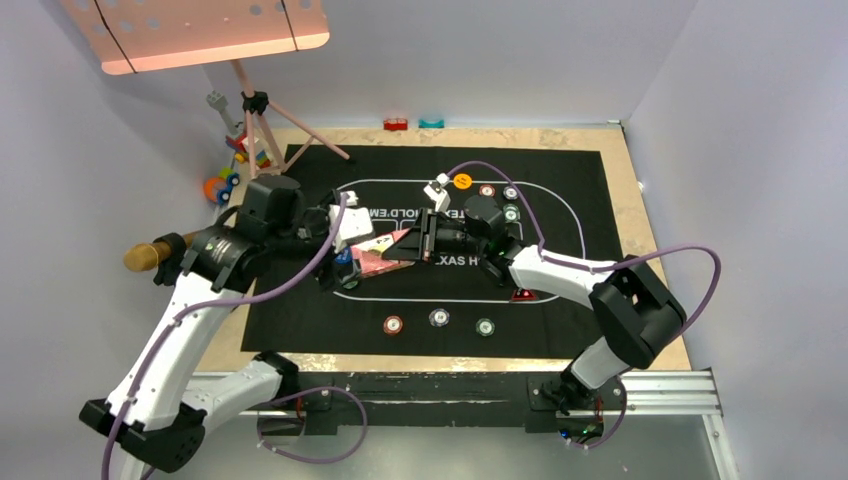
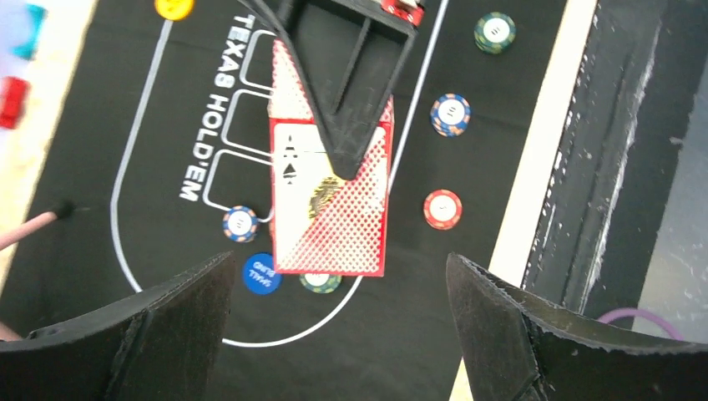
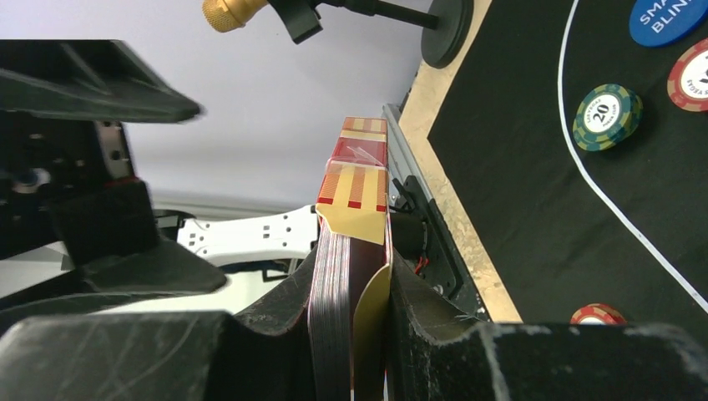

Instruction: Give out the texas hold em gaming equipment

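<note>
My right gripper is shut on a deck of red-backed playing cards and holds it above the black mat's left half. In the right wrist view the stacked card edges and a gold box flap sit clamped between the fingers. My left gripper hangs open just above the deck, its fingers wide apart and touching nothing. Poker chips lie on the mat: three in a near row, three at the far side. An orange button and a blue button also lie there.
A tripod carrying a pink board stands at the far left, with colourful toys beside it. Small red and teal blocks sit at the back edge. A red-black marker lies under the right forearm.
</note>
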Controlling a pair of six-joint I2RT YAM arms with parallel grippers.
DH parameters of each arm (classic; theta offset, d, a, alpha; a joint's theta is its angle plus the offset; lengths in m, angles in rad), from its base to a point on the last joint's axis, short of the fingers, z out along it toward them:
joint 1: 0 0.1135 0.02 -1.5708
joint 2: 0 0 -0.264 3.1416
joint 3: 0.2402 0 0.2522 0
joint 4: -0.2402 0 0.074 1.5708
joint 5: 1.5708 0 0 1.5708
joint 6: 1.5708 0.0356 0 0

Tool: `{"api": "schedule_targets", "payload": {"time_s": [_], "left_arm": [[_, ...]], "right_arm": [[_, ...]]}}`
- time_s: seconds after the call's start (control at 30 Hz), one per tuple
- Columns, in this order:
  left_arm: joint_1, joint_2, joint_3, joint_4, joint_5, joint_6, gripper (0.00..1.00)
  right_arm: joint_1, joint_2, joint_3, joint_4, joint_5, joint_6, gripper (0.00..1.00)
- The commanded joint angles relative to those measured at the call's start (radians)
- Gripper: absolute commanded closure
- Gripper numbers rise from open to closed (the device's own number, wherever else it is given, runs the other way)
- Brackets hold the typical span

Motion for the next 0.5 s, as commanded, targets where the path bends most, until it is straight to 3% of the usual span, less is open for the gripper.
{"api": "schedule_targets", "payload": {"time_s": [0.0,0.17,0.47], "left_arm": [[0.002,0.008,-0.100,0.053,0.122,0.088,0.00],[0.002,-0.094,-0.271,0.315,0.154,0.085,0.03],[0.001,-0.044,-0.258,0.363,0.149,0.037,0.07]], "right_arm": [[0.001,-0.060,0.066,0.051,-0.034,0.004,0.84],[0.001,-0.063,0.068,0.079,-0.056,0.021,0.83],[0.001,-0.052,0.068,0.111,-0.099,0.038,0.83]]}}
